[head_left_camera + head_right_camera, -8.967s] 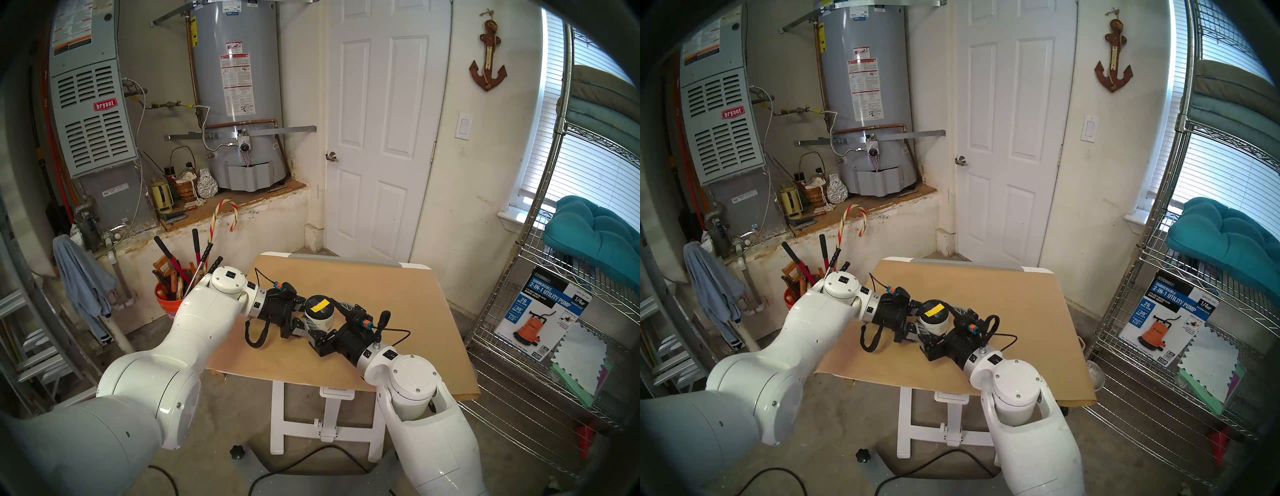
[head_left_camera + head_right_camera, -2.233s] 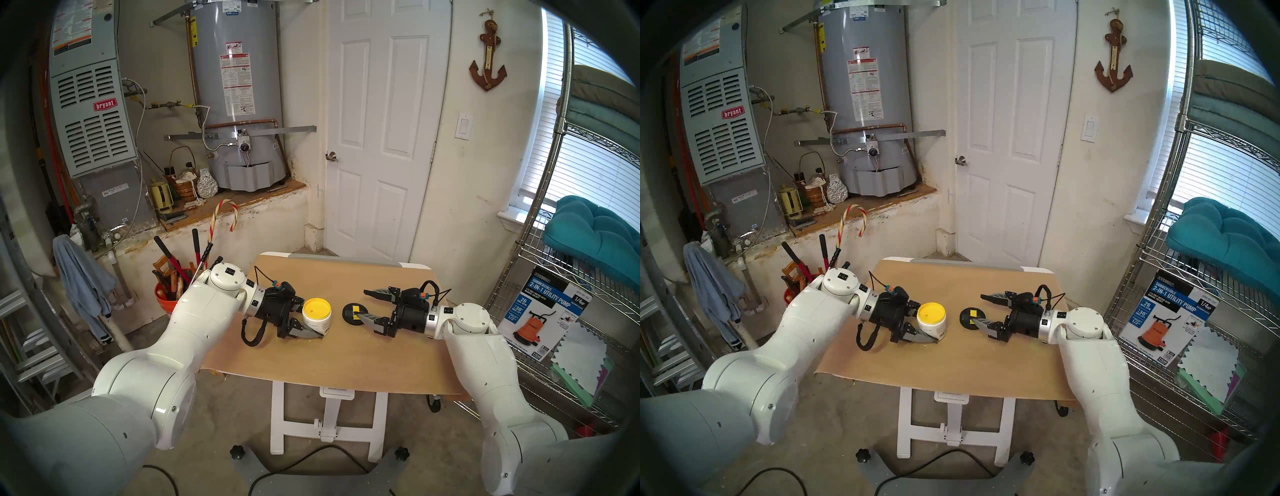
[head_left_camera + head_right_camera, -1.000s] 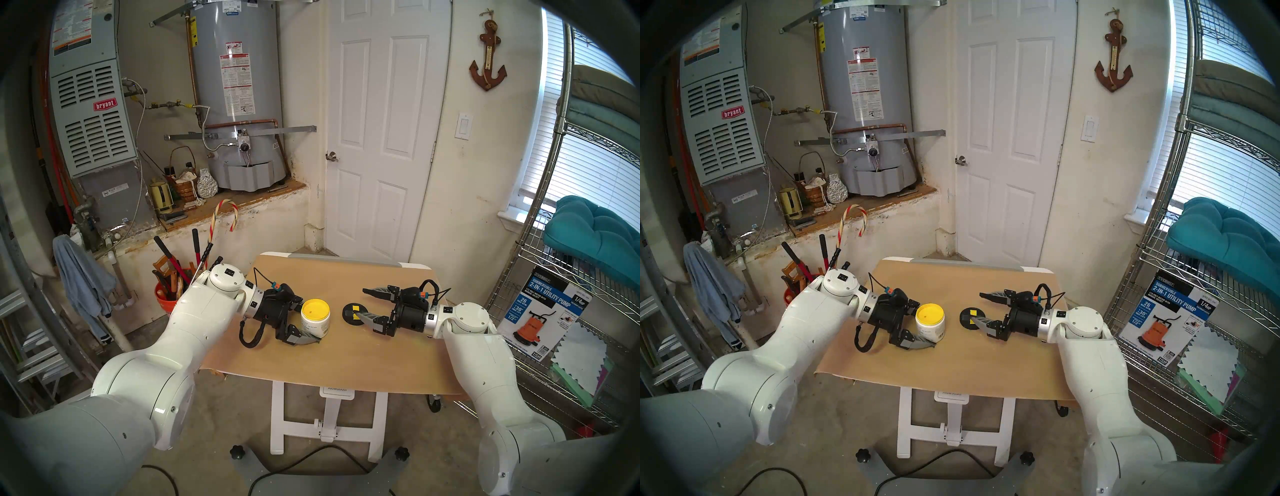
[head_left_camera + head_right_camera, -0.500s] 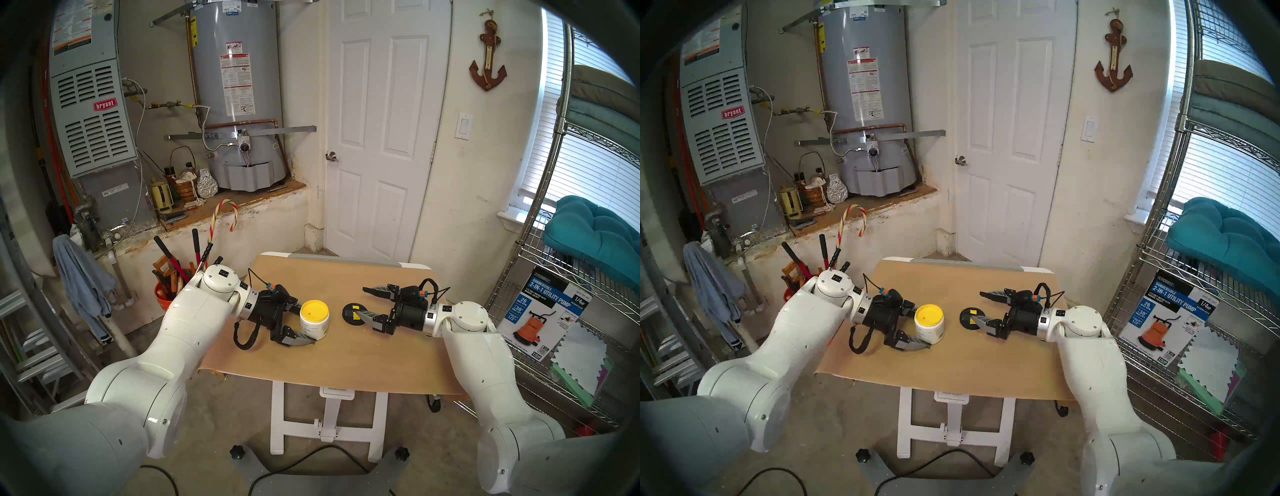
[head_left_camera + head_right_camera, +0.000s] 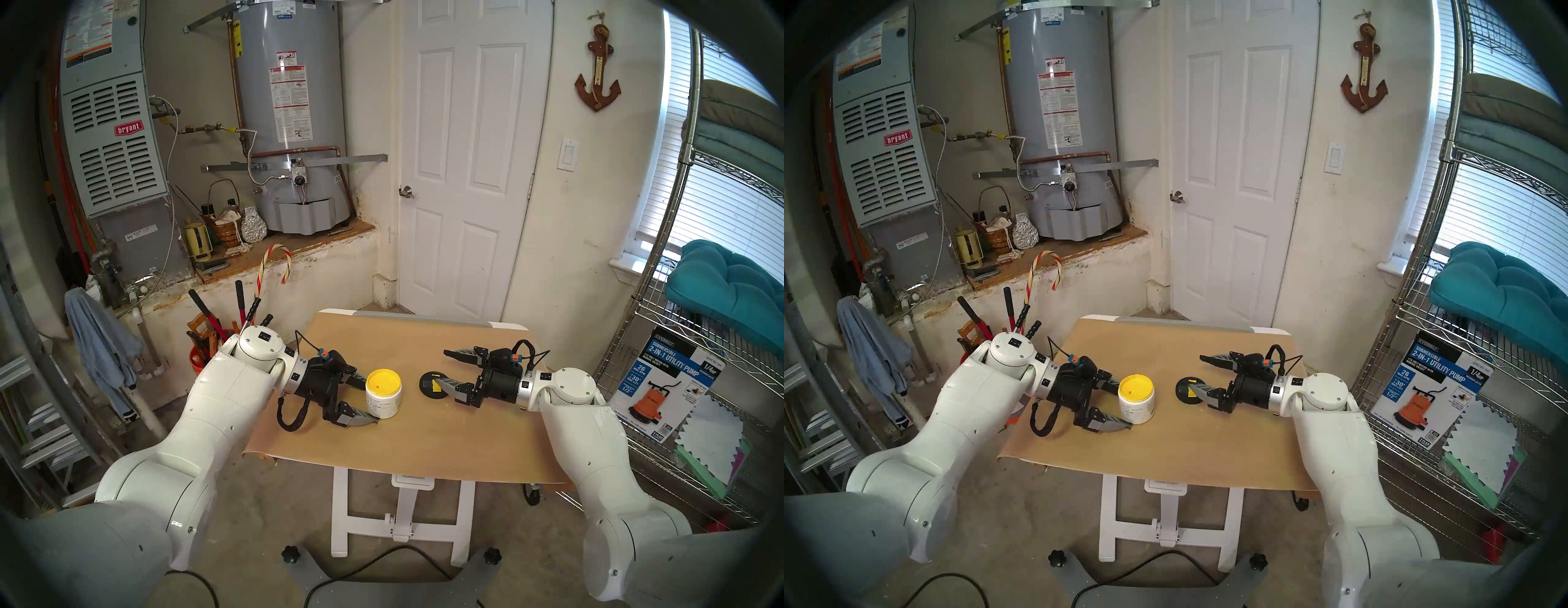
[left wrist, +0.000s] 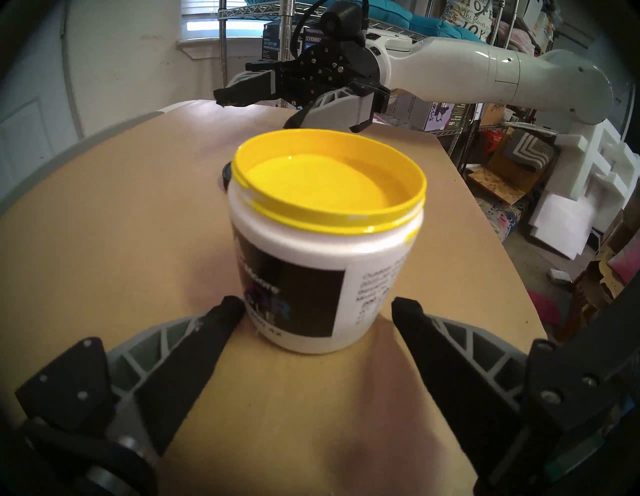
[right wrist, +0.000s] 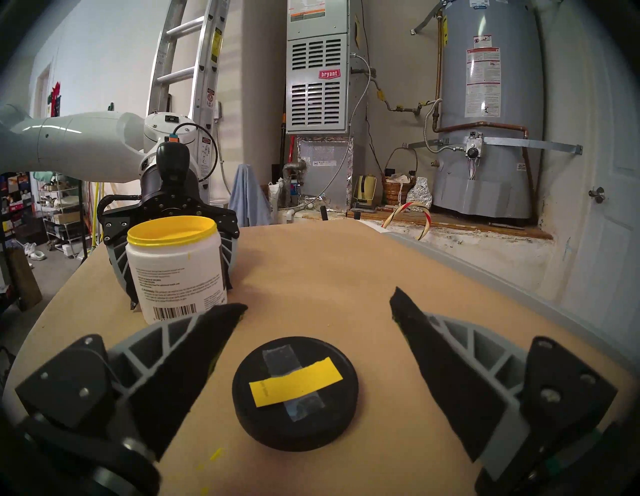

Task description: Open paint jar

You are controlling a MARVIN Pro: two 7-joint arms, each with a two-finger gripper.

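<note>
The white paint jar (image 5: 384,397) stands open on the paper-covered table (image 5: 424,441), with yellow paint showing inside (image 6: 325,180). Its black lid (image 7: 294,391) with the yellow tape strip lies flat on the table to the jar's right (image 5: 428,379). My left gripper (image 5: 371,400) is open, with its fingertips at either side of the jar's base (image 6: 318,306). One tip is at the label's edge, the other is apart. My right gripper (image 5: 442,367) is open and empty, with its fingers straddling the lid (image 7: 317,304) without touching it.
An orange tool bucket (image 5: 203,365) stands on the floor left of the table. A wire shelf (image 5: 679,382) with a pump box stands at the right. A few yellow paint specks (image 7: 215,453) mark the paper near the lid.
The lid, on the jar 9 s ago, now lies on the table. In the last second my left gripper has drawn back to the left from the jar. The right arm has hardly moved.
</note>
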